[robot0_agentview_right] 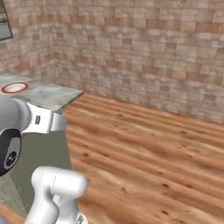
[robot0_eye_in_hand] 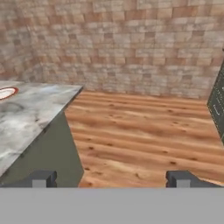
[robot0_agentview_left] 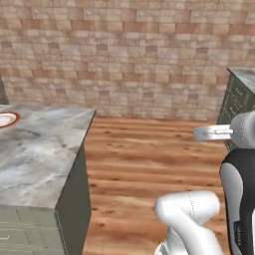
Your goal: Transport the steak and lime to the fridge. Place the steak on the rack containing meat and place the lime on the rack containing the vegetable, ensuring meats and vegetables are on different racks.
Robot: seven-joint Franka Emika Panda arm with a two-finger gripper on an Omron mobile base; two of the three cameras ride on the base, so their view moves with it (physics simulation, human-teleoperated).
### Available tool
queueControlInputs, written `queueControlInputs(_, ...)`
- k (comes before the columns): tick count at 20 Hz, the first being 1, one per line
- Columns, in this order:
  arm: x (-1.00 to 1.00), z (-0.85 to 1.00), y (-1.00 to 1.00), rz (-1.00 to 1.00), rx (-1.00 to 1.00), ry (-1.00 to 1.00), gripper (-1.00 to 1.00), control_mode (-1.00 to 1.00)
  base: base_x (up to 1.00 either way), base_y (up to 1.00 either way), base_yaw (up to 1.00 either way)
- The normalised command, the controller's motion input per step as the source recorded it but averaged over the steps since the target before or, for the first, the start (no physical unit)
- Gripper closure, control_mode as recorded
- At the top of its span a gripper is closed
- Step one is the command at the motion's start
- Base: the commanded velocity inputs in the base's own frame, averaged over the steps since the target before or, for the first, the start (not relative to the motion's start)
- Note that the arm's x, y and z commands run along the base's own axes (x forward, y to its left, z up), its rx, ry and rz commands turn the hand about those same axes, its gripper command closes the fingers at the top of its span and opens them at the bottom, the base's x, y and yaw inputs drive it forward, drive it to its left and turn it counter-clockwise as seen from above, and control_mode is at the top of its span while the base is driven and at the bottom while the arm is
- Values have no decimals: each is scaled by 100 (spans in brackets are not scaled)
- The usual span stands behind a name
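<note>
My gripper (robot0_eye_in_hand: 111,178) is open, its two dark fingertips (robot0_eye_in_hand: 41,178) standing far apart with nothing between them. It is held above the wooden floor (robot0_eye_in_hand: 144,131) and faces a brick wall (robot0_eye_in_hand: 122,48). The steak, the lime and the fridge are out of view.
A grey marble counter (robot0_agentview_left: 40,149) with drawers stands at the left, its corner close to the arm. A white plate with a red rim (robot0_agentview_left: 6,119) lies on its far side. A dark cabinet (robot0_agentview_left: 239,99) stands at the right. Open floor lies between them.
</note>
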Motion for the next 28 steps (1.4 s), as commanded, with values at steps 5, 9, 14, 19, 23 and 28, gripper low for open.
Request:
queueControlInputs(5, 0, 0, 0, 0, 0, 0, -100, 100, 100, -52, 44)
queueControlInputs(9, 0, 0, 0, 0, 0, 0, -100, 100, 100, -84, 41)
queueControlInputs(14, 0, 0, 0, 0, 0, 0, -100, 100, 100, -92, 40)
queueControlInputs(19, 0, 0, 0, 0, 0, 0, -100, 100, 100, -94, 40)
queueControlInputs(23, 0, 0, 0, 0, 0, 0, -100, 100, 99, -100, 34)
queueControlInputs(28, 0, 0, 0, 0, 0, 0, -100, 100, 89, -99, 42)
